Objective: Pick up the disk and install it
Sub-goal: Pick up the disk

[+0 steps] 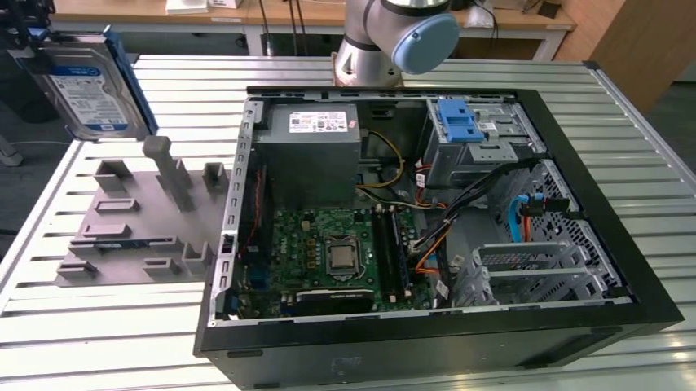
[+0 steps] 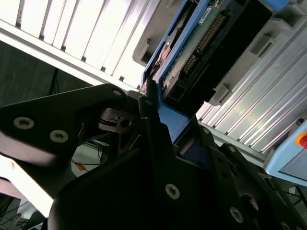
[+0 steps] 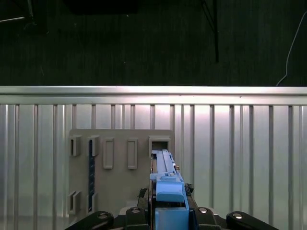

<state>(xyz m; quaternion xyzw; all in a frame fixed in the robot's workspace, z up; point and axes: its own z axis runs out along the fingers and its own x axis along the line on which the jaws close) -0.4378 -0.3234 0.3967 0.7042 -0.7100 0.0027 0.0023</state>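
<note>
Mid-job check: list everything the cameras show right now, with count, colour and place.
the disk: one, silver with a white-and-blue label and blue bracket, held in the air above the fixture, at the exterior view's left.
fixture: one, grey, on the table beside the case.
computer case: one, black, open, on the table.
power supply: one, grey, inside the case.
motherboard: one, green, inside the case.
latch: one, blue, on the drive cage.
table: one, silver, slatted.
arm: one, grey with a light-blue cap, behind the case.
gripper: one, black, shut on the disk.
</note>
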